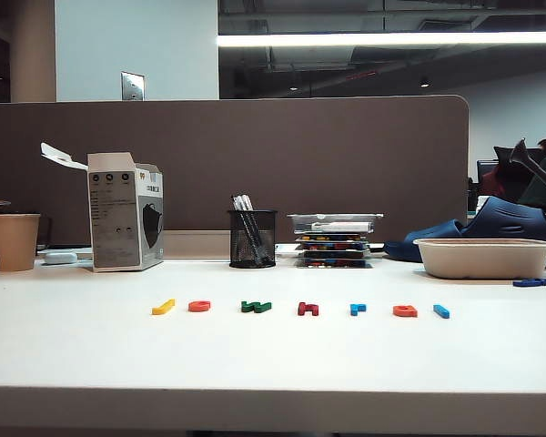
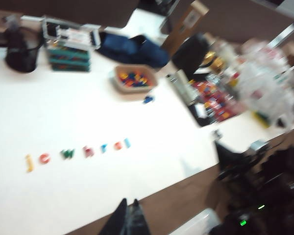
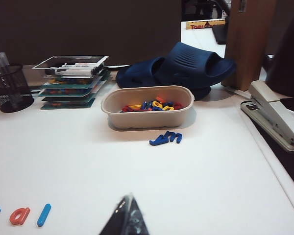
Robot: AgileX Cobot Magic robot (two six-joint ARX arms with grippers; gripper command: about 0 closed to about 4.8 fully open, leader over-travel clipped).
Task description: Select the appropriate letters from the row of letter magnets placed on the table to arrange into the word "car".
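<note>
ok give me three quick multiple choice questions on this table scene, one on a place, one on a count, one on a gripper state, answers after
1. Where does the yellow letter sit in the row of letter magnets, seen from the exterior view?
A. left end
B. middle
C. right end

2. How many letters make up that row on the table?
A. five
B. seven
C. nine

3. How is the right gripper?
A. shut on the orange-red a
B. wide open over the tray
C. shut, holding nothing

Answers:
1. A, the yellow piece is leftmost, next to the orange-red c.
2. B, seven show: yellow, orange-red, green, dark red, light blue, orange-red, blue.
3. C, its fingertips meet in the right wrist view, with the orange-red a lying apart on the table. The left gripper likewise looks shut and empty above the table's near edge.
</note>
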